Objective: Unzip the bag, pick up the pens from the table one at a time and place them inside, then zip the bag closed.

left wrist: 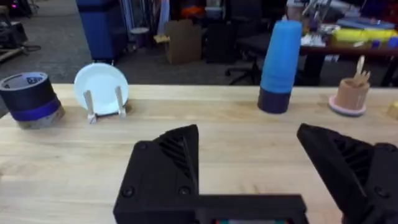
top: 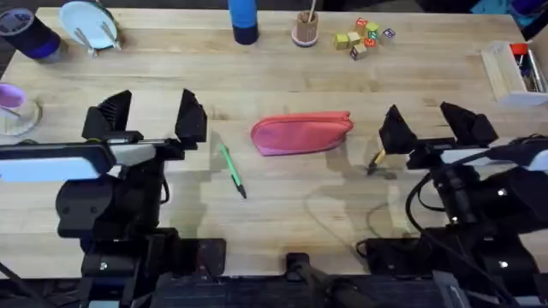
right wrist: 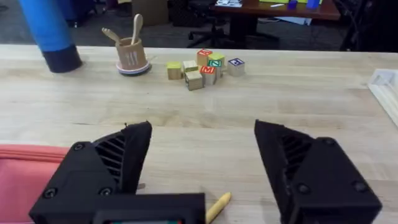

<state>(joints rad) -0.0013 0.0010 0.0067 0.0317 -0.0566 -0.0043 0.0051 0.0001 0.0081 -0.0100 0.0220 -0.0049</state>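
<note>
The pink-red bag lies flat at the middle of the table, its zipper edge looking shut. A green pen lies just left of it, slanting toward the front. The yellow-orange pen pokes out from under my right gripper, just right of the bag. The right wrist view shows that pen's end and the bag's edge. My left gripper hovers open left of the green pen, holding nothing. The right gripper is open and empty too.
Along the far edge stand a blue tape roll, a white plate on a rack, a blue bottle, a wooden utensil cup and letter blocks. A whitish box with markers sits far right, a purple-pink cup on a pale saucer far left.
</note>
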